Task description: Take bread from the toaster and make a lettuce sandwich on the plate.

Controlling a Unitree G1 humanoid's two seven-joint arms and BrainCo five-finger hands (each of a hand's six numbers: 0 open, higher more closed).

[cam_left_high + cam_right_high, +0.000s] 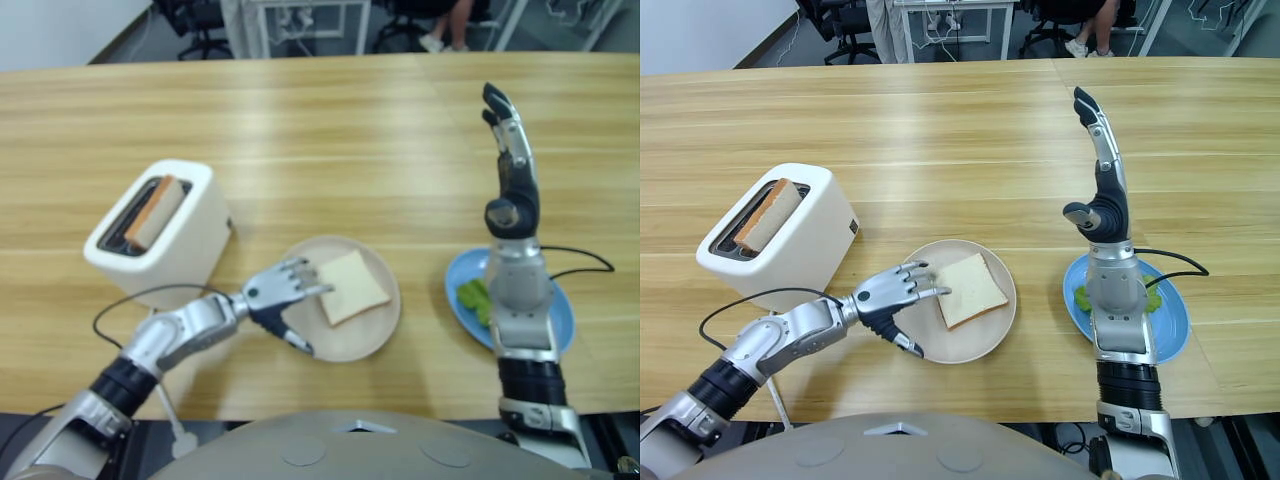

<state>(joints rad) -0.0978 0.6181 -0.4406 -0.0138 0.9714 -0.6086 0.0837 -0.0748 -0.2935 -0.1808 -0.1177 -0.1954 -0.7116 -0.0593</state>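
Left hand (285, 290) in the left eye view lay low, fingers spread and holding nothing, their tips at the left edge of a bread slice (352, 287) on the tan plate (345, 340); the toaster (190, 240), a second slice (155, 212) standing in its slot, sat beyond and left of that hand. In the right eye view the right hand (1108, 180) stood upright, fingers straight and empty, the blue plate (1170, 330) and lettuce (1152, 298) below its wrist.

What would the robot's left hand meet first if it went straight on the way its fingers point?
Probably the slice of bread on the plate: the left hand points at its nearest edge, though the hand's height above the plate is unclear.
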